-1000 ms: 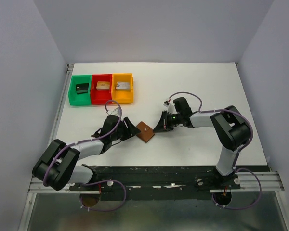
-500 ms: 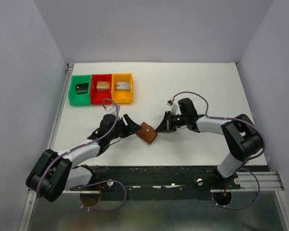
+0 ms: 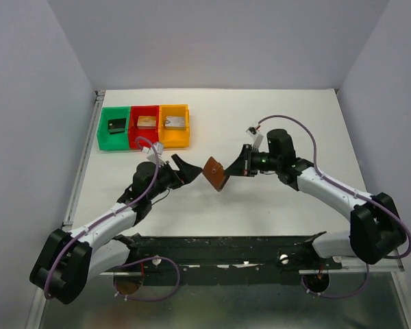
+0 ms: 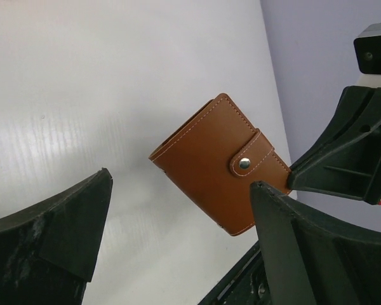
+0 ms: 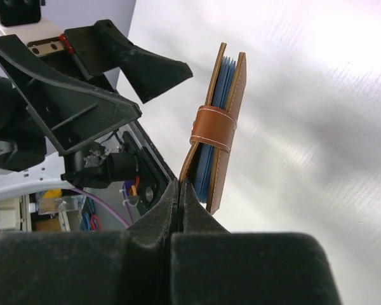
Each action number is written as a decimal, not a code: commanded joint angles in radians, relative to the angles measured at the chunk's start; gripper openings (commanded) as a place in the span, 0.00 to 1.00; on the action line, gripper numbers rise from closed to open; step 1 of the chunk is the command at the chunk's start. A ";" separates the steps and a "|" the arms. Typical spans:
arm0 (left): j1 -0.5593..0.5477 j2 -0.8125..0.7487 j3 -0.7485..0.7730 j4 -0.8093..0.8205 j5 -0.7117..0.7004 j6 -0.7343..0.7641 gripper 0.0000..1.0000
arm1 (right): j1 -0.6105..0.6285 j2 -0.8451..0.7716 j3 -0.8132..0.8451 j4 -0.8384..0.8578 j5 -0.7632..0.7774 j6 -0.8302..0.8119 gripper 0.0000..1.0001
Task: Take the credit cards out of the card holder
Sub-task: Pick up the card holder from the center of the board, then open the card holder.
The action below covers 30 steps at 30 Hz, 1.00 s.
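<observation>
Right gripper (image 5: 180,190): pressed together, pinching the card holder (image 5: 223,127) by its edge, raised above mid-table (image 3: 294,123). Left gripper (image 3: 189,170): spread wide, just left, not touching. Snap strap (image 4: 244,163) fastened; no credit cards out. Unsnapping and extraction apparently remain.

Pretty plain setup tbh: a white table (image 3: 294,116) boxed in by matte, pale lavender-grey walls, one at the back (image 3: 212,41), one down the left edge (image 3: 27,103) and one down the right (image 3: 390,89). A black strip (image 3: 219,243) and an aluminium rail (image 3: 370,257) run along the near edge, with dull grey floor (image 3: 246,301) below. The light is soft and even, leaving faint sheen streaks on the tabletop.
</observation>
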 commanded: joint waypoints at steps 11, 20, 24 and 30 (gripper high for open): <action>0.012 -0.054 -0.087 0.490 0.129 -0.098 0.99 | -0.016 -0.149 0.080 0.078 -0.031 0.150 0.00; 0.012 -0.031 -0.061 0.561 0.201 -0.127 0.99 | -0.017 -0.182 0.081 0.230 -0.080 0.268 0.00; 0.012 0.000 -0.060 0.621 0.224 -0.147 0.99 | -0.017 -0.189 0.089 0.242 -0.090 0.277 0.00; 0.012 0.045 -0.047 0.756 0.250 -0.188 0.99 | -0.017 -0.184 0.089 0.270 -0.116 0.299 0.00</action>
